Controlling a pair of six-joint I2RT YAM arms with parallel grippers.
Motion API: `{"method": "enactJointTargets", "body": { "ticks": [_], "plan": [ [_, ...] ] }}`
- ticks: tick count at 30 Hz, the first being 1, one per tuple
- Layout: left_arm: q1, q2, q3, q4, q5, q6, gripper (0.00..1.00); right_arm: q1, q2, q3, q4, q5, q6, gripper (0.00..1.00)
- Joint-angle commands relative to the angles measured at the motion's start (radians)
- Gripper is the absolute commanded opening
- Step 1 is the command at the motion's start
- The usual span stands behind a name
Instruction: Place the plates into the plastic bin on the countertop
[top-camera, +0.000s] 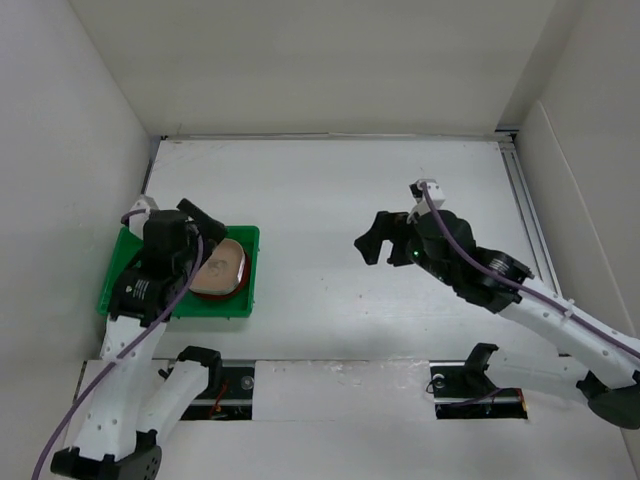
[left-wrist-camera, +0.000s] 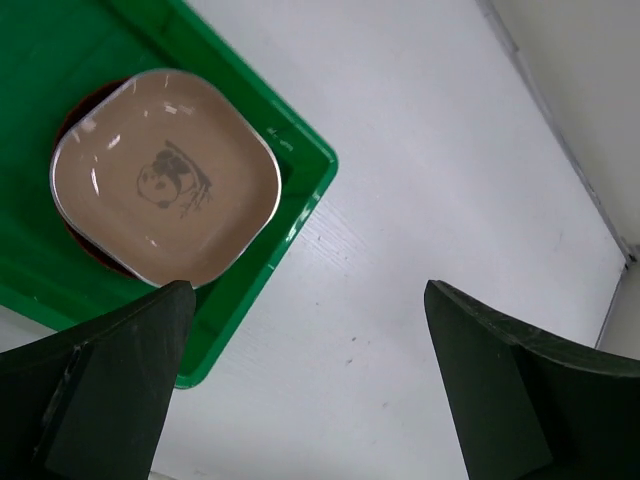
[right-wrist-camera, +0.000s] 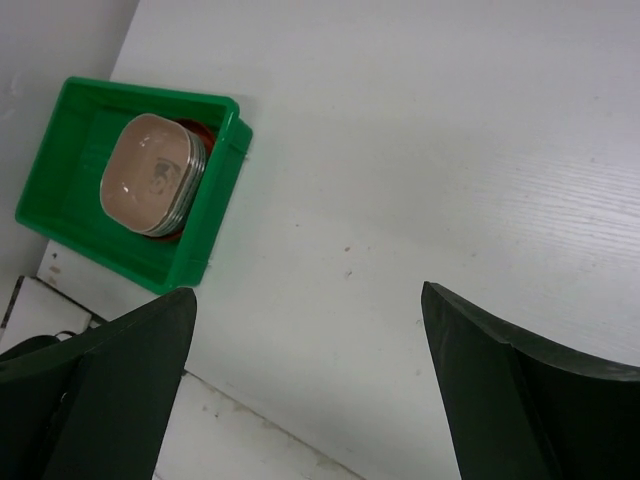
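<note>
The green bin (top-camera: 252, 292) sits on the white table (top-camera: 350, 190) at about 9 o'clock in the overhead view, close to the left wall (top-camera: 60, 150). Inside it is a stack of plates (top-camera: 222, 272), lying toward the bin's 3 o'clock end. The top plate (left-wrist-camera: 165, 175) is a pinkish-tan rounded square with a small panda drawing in the middle, and the edge of a round red-brown plate (left-wrist-camera: 72, 232) peeks out from under it at 4 o'clock (the right wrist view shows several pale rims layered between them, too thin to tell apart by colour). The left pincer (left-wrist-camera: 305, 330) hangs over the bin's far side with its two dark fingers (left-wrist-camera: 120, 370) spread wide and nothing between them. Seen from its own camera, the stack lies at about 10 o'clock from the gap, apart from both fingers, and bare table fills the gap. The right pincer (right-wrist-camera: 308, 300) is well away over the middle of the table, roughly 3 o'clock from the bin, and is also wide open with nothing in it. From its camera, the bin and the stack lie far off at 10 o'clock.
</note>
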Motion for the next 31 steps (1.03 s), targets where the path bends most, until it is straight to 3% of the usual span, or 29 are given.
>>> {"method": "enactJointTargets", "body": {
  "ticks": [1, 10, 18, 31],
  "plan": [
    [-0.003, -0.150, 0.111, 0.005, 0.015, 0.259, 1.00, 0.035, -0.080, 0.133, -0.148, 0.168, -0.003, 1.00],
    [-0.003, -0.383, 0.271, -0.057, 0.025, 0.443, 1.00, 0.056, -0.252, 0.277, -0.430, 0.279, 0.008, 1.00],
    [-0.014, -0.576, 0.170, -0.101, -0.039, 0.411, 1.00, 0.056, -0.459, 0.240, -0.490, 0.265, -0.001, 1.00],
    [-0.014, -0.676, 0.139, -0.101, -0.108, 0.370, 1.00, 0.056, -0.490, 0.268, -0.529, 0.250, -0.001, 1.00]
  ]
}}
